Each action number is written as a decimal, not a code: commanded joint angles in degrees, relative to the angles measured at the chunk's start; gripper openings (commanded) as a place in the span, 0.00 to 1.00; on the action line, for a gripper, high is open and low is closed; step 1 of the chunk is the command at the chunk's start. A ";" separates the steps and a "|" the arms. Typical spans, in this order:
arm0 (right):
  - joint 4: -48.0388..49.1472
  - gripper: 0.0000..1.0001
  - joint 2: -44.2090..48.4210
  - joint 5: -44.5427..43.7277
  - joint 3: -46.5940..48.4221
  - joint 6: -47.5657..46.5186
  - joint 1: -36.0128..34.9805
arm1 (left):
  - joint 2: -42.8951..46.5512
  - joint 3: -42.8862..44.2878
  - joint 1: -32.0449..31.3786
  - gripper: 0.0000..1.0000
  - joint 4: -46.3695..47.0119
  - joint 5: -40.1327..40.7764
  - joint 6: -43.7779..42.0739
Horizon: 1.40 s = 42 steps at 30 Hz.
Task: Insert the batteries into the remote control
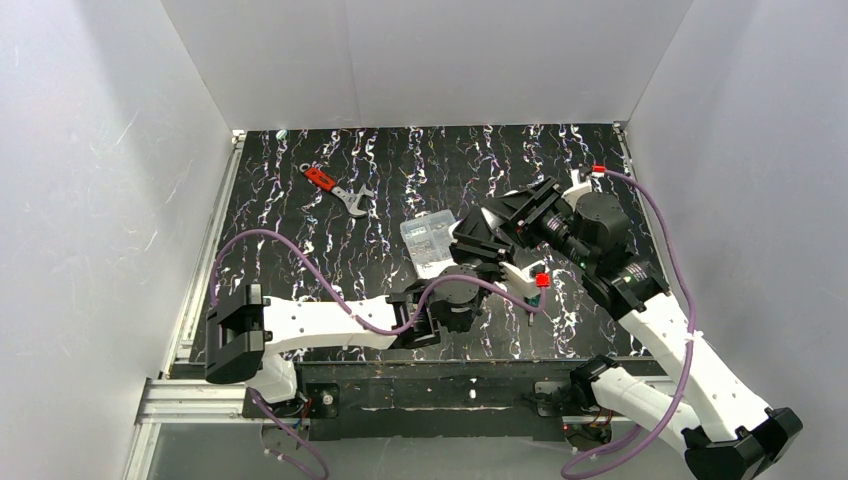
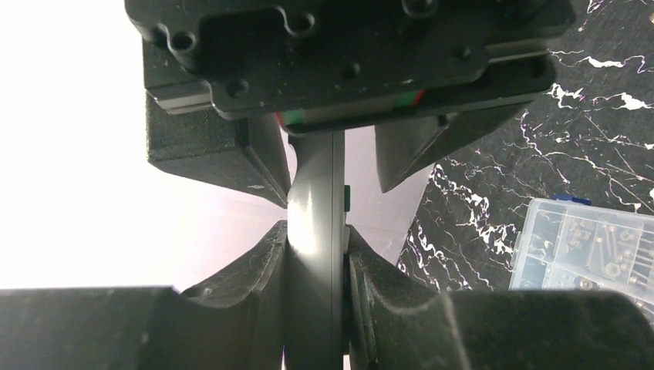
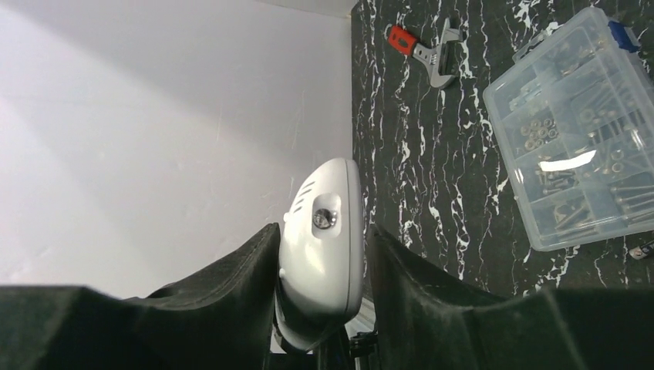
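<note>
The white remote control point(image 3: 324, 239) is held in the air between both grippers. In the right wrist view its rounded end with a small clear bulb sticks out between my right fingers; my right gripper point(image 3: 322, 231) is shut on it. In the left wrist view the remote point(image 2: 315, 231) shows edge-on, upright, and my left gripper point(image 2: 318, 254) is shut on its sides, with the right gripper's black body point(image 2: 347, 69) just above. From the top, the left gripper point(image 1: 455, 297) and right gripper point(image 1: 482, 245) meet and hide the remote. A battery partly shows beside the clear box, at the right edge of the right wrist view.
A clear compartment box point(image 1: 430, 243) of small parts lies on the black marbled mat just behind the grippers; it also shows in the right wrist view point(image 3: 574, 131). An adjustable wrench with a red handle point(image 1: 338, 190) lies at the back left. White walls enclose the table.
</note>
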<state>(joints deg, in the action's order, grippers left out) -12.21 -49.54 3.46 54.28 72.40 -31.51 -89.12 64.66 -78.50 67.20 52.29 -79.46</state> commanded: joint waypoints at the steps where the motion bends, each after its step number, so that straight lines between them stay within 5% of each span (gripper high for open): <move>1: 1.47 0.54 1.13 -4.58 -0.97 -2.14 -0.05 | 4.64 0.79 -0.21 0.00 5.04 2.95 -0.08; 13: 5.24 0.49 4.29 -9.41 -4.28 -0.32 0.04 | 4.80 0.36 -0.43 0.00 5.33 2.71 -0.09; 18: 6.10 0.31 4.17 -8.79 -5.18 0.56 0.03 | 4.98 -0.08 -0.51 0.00 5.80 2.64 -0.27; 23: 6.14 0.01 3.80 -8.54 -5.45 1.24 0.04 | 5.12 -0.44 -0.60 0.01 6.41 2.31 0.00; 27: 6.59 0.01 3.92 -8.69 -5.57 0.87 0.04 | 5.63 -1.50 -0.84 0.29 7.22 1.62 0.28; 33: 7.54 0.01 4.54 -10.19 -5.61 -0.59 0.03 | 7.83 -2.46 -0.99 0.86 0.07 2.32 6.13; 36: 7.05 0.01 3.93 -11.85 -4.47 -2.16 0.61 | 9.70 -2.10 -1.28 0.97 -7.50 3.14 12.60; 42: 1.29 0.01 -1.13 -11.94 3.71 -11.60 3.53 | 19.86 -0.92 -1.65 0.98 -34.11 -1.15 38.66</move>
<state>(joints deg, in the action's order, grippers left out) -9.37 -48.23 -6.28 51.09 69.17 -30.04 -79.24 61.56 -79.70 51.16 51.81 -61.93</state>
